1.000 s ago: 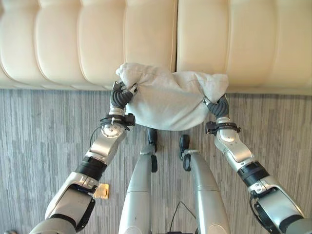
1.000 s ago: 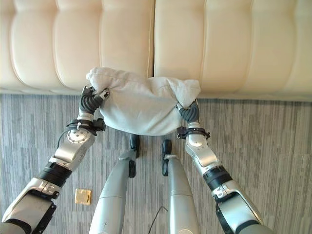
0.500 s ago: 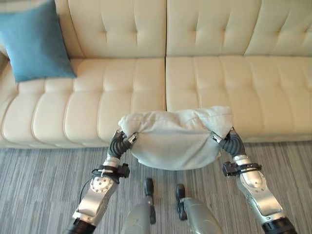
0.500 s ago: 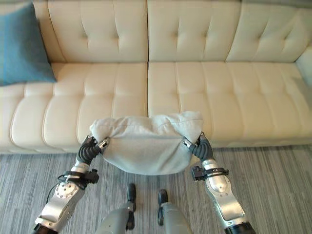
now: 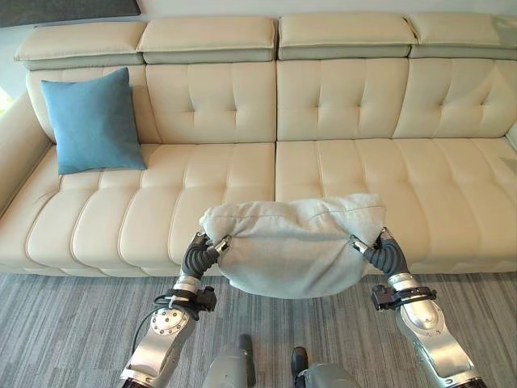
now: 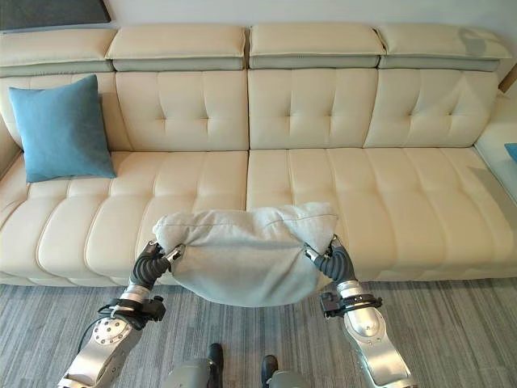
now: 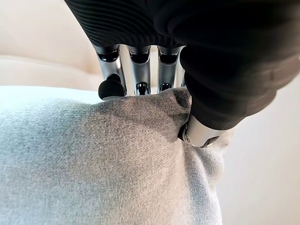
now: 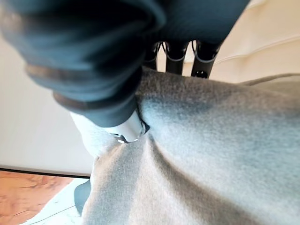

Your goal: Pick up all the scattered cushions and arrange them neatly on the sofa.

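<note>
Open room: the cream sofa (image 5: 339, 178) has both middle seats and its right seat bare; its front edge runs just behind the carried cushion, with striped grey carpet (image 5: 65, 331) in front.
Sofa's left end: a blue cushion (image 5: 93, 121) leans upright against the backrest beside the armrest, well apart from the hands.
Cut off: at the far right edge of the right eye view a sliver of something blue (image 6: 511, 151) lies on the sofa's end; what it is cannot be told.
Hidden: the fingertips of both hands are sunk into the fabric, and the grey cushion covers the sofa's front edge behind it.
Grey cushion (image 5: 295, 246): held in the air between the two hands, above the carpet and in front of the sofa's centre seam; pale grey woven cloth, soft, sagging in the middle, bunched at both top corners.
Left hand (image 5: 202, 252): fingers and thumb pinched on the cushion's left corner.
Right hand (image 5: 384, 255): thumb and fingers clamped on the right corner.
</note>
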Motion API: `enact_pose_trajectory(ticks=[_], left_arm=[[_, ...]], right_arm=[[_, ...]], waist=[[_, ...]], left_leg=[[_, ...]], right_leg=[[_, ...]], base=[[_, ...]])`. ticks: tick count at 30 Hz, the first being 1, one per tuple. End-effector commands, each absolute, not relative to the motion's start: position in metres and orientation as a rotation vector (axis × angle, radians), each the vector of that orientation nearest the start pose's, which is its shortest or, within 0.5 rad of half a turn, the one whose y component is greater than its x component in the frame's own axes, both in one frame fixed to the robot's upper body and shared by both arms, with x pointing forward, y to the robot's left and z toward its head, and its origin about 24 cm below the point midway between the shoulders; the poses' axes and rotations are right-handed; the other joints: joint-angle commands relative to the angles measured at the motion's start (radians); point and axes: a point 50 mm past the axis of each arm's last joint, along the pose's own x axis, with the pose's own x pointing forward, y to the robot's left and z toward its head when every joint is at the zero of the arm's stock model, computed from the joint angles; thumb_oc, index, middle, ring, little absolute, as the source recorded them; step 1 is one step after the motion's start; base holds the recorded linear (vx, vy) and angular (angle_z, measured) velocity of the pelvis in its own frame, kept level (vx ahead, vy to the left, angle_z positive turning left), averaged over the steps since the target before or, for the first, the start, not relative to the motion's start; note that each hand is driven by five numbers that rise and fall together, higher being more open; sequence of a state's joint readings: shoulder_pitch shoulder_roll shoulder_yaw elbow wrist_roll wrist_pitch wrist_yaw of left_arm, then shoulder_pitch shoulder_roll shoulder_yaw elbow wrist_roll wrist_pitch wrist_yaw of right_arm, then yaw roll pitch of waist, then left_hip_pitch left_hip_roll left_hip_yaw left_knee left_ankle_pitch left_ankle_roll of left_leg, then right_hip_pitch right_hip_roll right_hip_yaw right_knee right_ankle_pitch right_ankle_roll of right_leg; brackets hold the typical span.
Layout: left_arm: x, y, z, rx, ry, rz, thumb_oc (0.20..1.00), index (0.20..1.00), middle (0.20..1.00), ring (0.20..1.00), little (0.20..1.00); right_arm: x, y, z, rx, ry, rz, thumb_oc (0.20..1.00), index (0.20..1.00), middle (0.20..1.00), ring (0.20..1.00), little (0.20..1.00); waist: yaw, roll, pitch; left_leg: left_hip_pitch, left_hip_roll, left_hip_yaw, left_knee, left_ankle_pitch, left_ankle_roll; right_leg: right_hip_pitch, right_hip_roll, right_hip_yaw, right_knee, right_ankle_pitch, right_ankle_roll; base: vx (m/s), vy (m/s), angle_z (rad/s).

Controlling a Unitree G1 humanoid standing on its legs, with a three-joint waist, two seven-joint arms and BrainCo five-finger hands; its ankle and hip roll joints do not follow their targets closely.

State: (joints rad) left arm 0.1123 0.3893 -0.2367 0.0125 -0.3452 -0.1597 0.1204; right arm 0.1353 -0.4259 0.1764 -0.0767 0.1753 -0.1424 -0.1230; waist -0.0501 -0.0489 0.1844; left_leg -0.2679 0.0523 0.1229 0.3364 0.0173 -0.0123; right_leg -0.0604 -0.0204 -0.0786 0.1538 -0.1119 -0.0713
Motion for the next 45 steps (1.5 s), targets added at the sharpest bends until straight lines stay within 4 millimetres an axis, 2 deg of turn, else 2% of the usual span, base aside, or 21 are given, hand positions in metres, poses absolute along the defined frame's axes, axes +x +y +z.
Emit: enact_pose_trajectory(ticks=[1,4,7,9,12,13,14,16,17,18,19,22,24,25,26,29,33,36,37,40,45], left_arm=[[0.227,0.194,0.042,0.048,-0.061,-0.023,0.200,0.200,0.200,0.200,0.200],[0.228,0.196,0.043,0.058,-0.061,-0.005,0.200,0.200,0.200,0.200,0.200],[0.226,0.197,0.042,0.058,-0.058,0.014,0.200,0.200,0.200,0.200,0.200],[0.221,0.199,0.041,0.061,-0.049,0.015,0.200,0.200,0.200,0.200,0.200],[0.219,0.204,0.040,0.078,-0.040,0.010,0.200,0.200,0.200,0.200,0.200],[0.219,0.204,0.040,0.078,-0.040,0.010,0.200,0.200,0.200,0.200,0.200],[0.219,0.206,0.042,0.089,-0.044,0.005,0.200,0.200,0.200,0.200,0.200],[0.220,0.212,0.047,0.114,-0.058,0.015,0.200,0.200,0.200,0.200,0.200],[0.221,0.214,0.048,0.127,-0.060,0.021,0.200,0.200,0.200,0.200,0.200],[0.222,0.216,0.048,0.135,-0.063,0.026,0.200,0.200,0.200,0.200,0.200],[0.222,0.216,0.049,0.136,-0.065,0.027,0.200,0.200,0.200,0.200,0.200],[0.220,0.217,0.048,0.131,-0.065,0.029,0.200,0.200,0.200,0.200,0.200],[0.220,0.217,0.047,0.123,-0.063,0.029,0.200,0.200,0.200,0.200,0.200],[0.221,0.215,0.045,0.114,-0.060,0.025,0.200,0.200,0.200,0.200,0.200],[0.222,0.213,0.045,0.112,-0.062,0.024,0.200,0.200,0.200,0.200,0.200],[0.223,0.212,0.046,0.112,-0.075,0.020,0.200,0.200,0.200,0.200,0.200],[0.224,0.211,0.049,0.131,-0.097,0.022,0.200,0.200,0.200,0.200,0.200],[0.226,0.208,0.052,0.115,-0.121,0.037,0.200,0.200,0.200,0.200,0.200],[0.226,0.208,0.052,0.114,-0.121,0.037,0.200,0.200,0.200,0.200,0.200],[0.245,0.197,0.073,0.093,-0.233,0.045,0.200,0.200,0.200,0.200,0.200],[0.268,0.181,0.098,0.047,-0.339,0.043,0.200,0.200,0.200,0.200,0.200]], right_arm=[[0.228,-0.207,0.086,-0.233,-0.254,-0.012,0.200,0.200,0.200,0.200,0.200],[0.228,-0.208,0.084,-0.227,-0.245,-0.041,0.200,0.200,0.200,0.200,0.200],[0.227,-0.209,0.081,-0.221,-0.227,-0.060,0.200,0.200,0.200,0.200,0.200],[0.224,-0.205,0.077,-0.214,-0.216,-0.039,0.200,0.200,0.200,0.200,0.200],[0.224,-0.200,0.074,-0.221,-0.200,-0.004,0.200,0.200,0.200,0.200,0.200],[0.224,-0.200,0.074,-0.221,-0.201,-0.004,0.200,0.200,0.200,0.200,0.200],[0.226,-0.195,0.075,-0.214,-0.207,0.023,0.200,0.200,0.200,0.200,0.200],[0.229,-0.191,0.079,-0.213,-0.226,0.049,0.200,0.200,0.200,0.200,0.200],[0.230,-0.189,0.080,-0.201,-0.234,0.056,0.200,0.200,0.200,0.200,0.200],[0.232,-0.184,0.083,-0.189,-0.251,0.075,0.200,0.200,0.200,0.200,0.200],[0.233,-0.182,0.083,-0.186,-0.252,0.087,0.200,0.200,0.200,0.200,0.200],[0.235,-0.179,0.086,-0.179,-0.266,0.117,0.200,0.200,0.200,0.200,0.200],[0.235,-0.179,0.087,-0.175,-0.266,0.123,0.200,0.200,0.200,0.200,0.200],[0.236,-0.178,0.088,-0.172,-0.269,0.127,0.200,0.200,0.200,0.200,0.200],[0.237,-0.178,0.088,-0.173,-0.272,0.129,0.200,0.200,0.200,0.200,0.200],[0.237,-0.177,0.091,-0.169,-0.284,0.137,0.200,0.200,0.200,0.200,0.200],[0.241,-0.168,0.098,-0.138,-0.326,0.172,0.200,0.200,0.200,0.200,0.200],[0.248,-0.155,0.120,-0.123,-0.433,0.228,0.200,0.200,0.200,0.200,0.200],[0.248,-0.155,0.120,-0.123,-0.434,0.228,0.200,0.200,0.200,0.200,0.200],[0.264,-0.136,0.152,-0.147,-0.577,0.258,0.200,0.200,0.200,0.200,0.200],[0.280,-0.126,0.173,-0.172,-0.651,0.238,0.200,0.200,0.200,0.200,0.200]], waist=[[-0.005,-0.009,-0.047],[0.019,0.000,-0.044],[0.038,-0.001,-0.040],[0.051,-0.003,-0.051],[0.057,-0.022,-0.059],[0.059,-0.020,-0.060],[0.066,-0.028,-0.059],[0.064,-0.028,-0.051],[0.065,-0.021,-0.045],[0.061,-0.010,-0.036],[0.060,-0.004,-0.035],[0.041,0.014,-0.017],[0.032,0.018,-0.006],[0.019,0.014,0.007],[0.012,0.012,0.013],[0.008,0.015,0.022],[0.025,0.001,0.011],[0.043,0.005,-0.024],[0.043,0.005,-0.024],[0.056,0.018,-0.034],[0.058,0.032,-0.042]], left_leg=[[-0.009,0.016,0.046,-0.068,-0.069,-0.028],[-0.064,-0.012,0.035,-0.178,0.027,-0.047],[-0.125,-0.019,0.017,-0.202,0.057,-0.055],[-0.100,-0.030,-0.023,-0.211,0.063,-0.040],[-0.082,-0.057,-0.014,-0.181,0.035,-0.013],[-0.084,-0.054,-0.013,-0.184,0.038,-0.014],[-0.060,-0.074,0.000,-0.168,0.002,0.014],[-0.031,-0.083,0.004,-0.167,-0.026,0.038],[-0.015,-0.082,0.007,-0.170,-0.041,0.048],[0.019,-0.077,0.009,-0.184,-0.054,0.053],[0.036,-0.073,0.009,-0.193,-0.060,0.056],[0.101,-0.074,0.003,-0.215,-0.089,0.057],[0.124,-0.079,-0.005,-0.218,-0.098,0.056],[0.145,-0.092,-0.017,-0.209,-0.118,0.052],[0.157,-0.098,-0.023,-0.204,-0.125,0.050],[0.174,-0.103,-0.036,-0.195,-0.137,0.044],[0.189,-0.103,-0.050,-0.189,-0.151,0.031],[0.202,-0.080,-0.070,-0.219,-0.137,0.003],[0.203,-0.080,-0.070,-0.219,-0.137,0.003],[0.209,-0.059,-0.093,-0.254,-0.118,-0.021],[0.205,-0.044,-0.100,-0.290,-0.096,-0.037]], right_leg=[[0.079,0.000,0.017,-0.062,-0.025,0.109],[0.119,0.019,0.036,-0.071,-0.049,0.115],[0.165,0.021,0.068,-0.067,-0.073,0.121],[0.183,0.010,0.085,-0.053,-0.079,0.133],[0.177,-0.045,0.099,0.008,-0.051,0.171],[0.174,-0.043,0.101,0.007,-0.048,0.171],[0.133,-0.085,0.112,0.094,0.025,0.200],[0.078,-0.095,0.135,0.212,0.107,0.214],[0.048,-0.099,0.135,0.260,0.127,0.222],[-0.003,-0.098,0.124,0.289,0.120,0.211],[-0.032,-0.093,0.114,0.270,0.117,0.206],[-0.115,-0.076,0.055,0.184,0.056,0.189],[-0.146,-0.072,0.042,0.139,0.060,0.191],[-0.160,-0.081,0.042,0.030,0.088,0.205],[-0.163,-0.081,0.048,-0.009,0.105,0.211],[-0.168,-0.084,0.058,-0.031,0.127,0.221],[-0.127,-0.100,0.043,-0.065,0.147,0.213],[-0.074,-0.094,0.005,-0.110,0.146,0.198],[-0.073,-0.094,0.005,-0.111,0.146,0.198],[-0.047,-0.085,-0.036,-0.134,0.129,0.179],[-0.040,-0.080,-0.070,-0.151,0.120,0.167]], base=[[0.23,0.089,-0.01],[0.29,0.098,-0.11],[0.31,0.135,-0.39],[0.35,0.202,-0.60],[0.30,0.215,-0.62],[0.25,0.259,-0.18],[0.20,0.231,-0.36],[0.24,0.264,-0.61],[0.21,0.230,-0.38],[0.15,0.172,-0.12],[0.18,0.168,-0.12],[0.21,0.082,-0.22],[0.17,0.007,0.01],[0.18,-0.029,0.19],[0.23,-0.047,0.37],[0.10,-0.059,0.27],[0.09,-0.166,0.29],[0.09,-0.180,0.38],[0.13,-0.241,0.45],[0.05,-0.186,0.18],[0.04,-0.103,0.31]])
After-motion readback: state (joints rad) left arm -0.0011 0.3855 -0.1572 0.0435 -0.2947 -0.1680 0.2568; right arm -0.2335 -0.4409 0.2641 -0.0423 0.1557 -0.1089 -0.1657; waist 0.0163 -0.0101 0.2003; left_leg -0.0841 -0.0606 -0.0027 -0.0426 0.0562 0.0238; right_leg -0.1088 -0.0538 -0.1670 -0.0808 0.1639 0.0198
